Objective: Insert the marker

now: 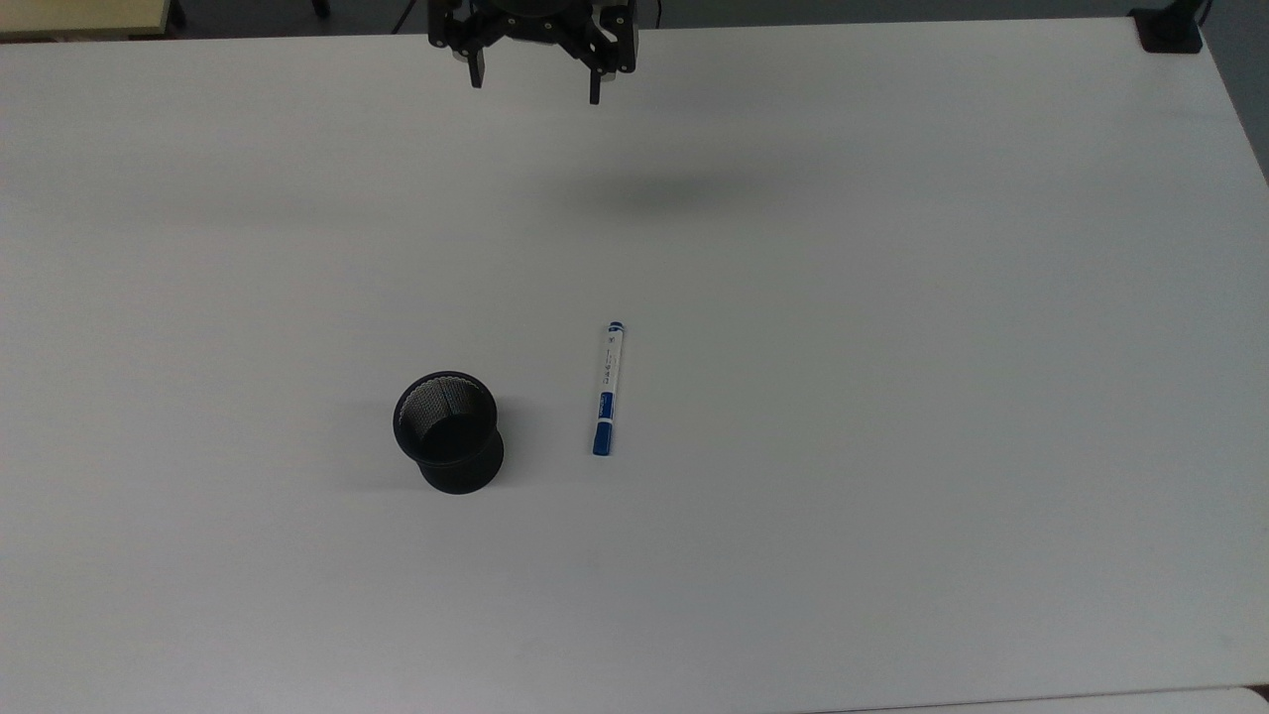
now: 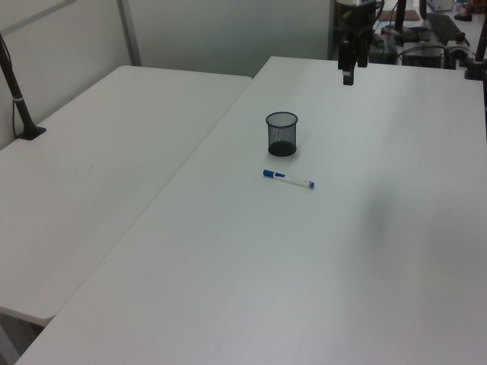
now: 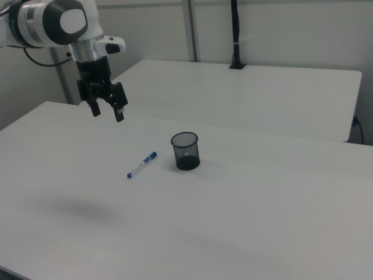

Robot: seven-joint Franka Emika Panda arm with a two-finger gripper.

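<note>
Marker (image 1: 608,389) lies flat on table (image 1: 892,397), beside upright mesh cup (image 1: 448,432); gripper (image 1: 535,84) hangs above, fingers spread wide, empty.

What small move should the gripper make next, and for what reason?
Probably it should travel over the marker and come down on its white barrel. The gripper hangs open and empty high above the table, far from the marker, which lies flat beside the cup without touching it. Nothing can be inserted before the marker is grasped.
</note>
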